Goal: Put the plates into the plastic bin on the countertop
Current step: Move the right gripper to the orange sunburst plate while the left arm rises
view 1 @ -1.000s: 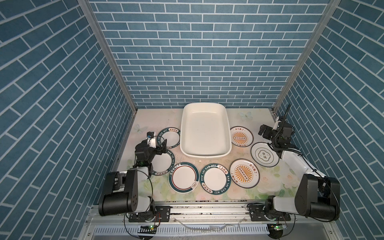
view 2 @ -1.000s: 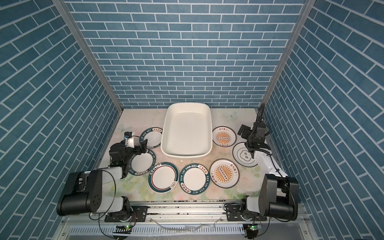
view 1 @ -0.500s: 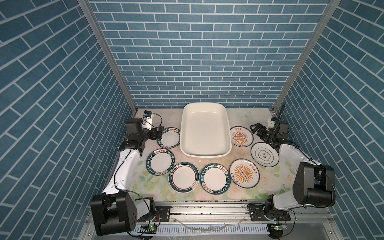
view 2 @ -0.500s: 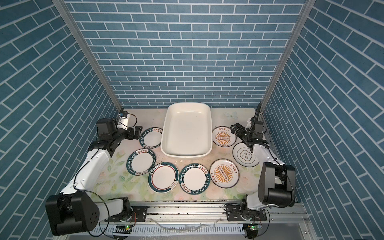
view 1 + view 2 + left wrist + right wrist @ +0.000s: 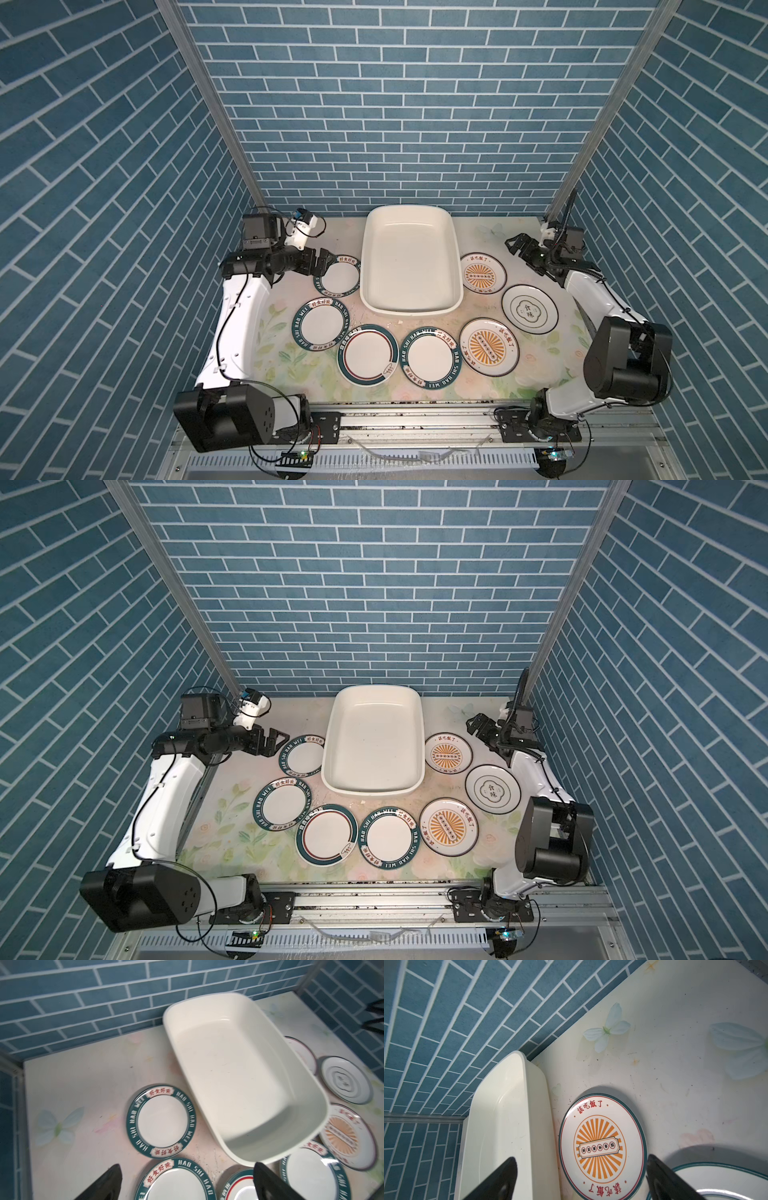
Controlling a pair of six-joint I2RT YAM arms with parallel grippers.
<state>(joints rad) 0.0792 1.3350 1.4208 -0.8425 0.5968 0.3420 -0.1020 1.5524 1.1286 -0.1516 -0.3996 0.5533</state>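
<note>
Countertop [image 5: 540, 365] carries the plastic bin [image 5: 411, 311] between both grippers, with seven plates [image 5: 430, 357] lying flat around it. Left gripper [image 5: 326, 266], jaws spread, hangs just beside a lettered-rim plate [image 5: 337, 275]. Right gripper [image 5: 514, 244], also spread, hangs near a sunburst plate [image 5: 483, 272].
</note>
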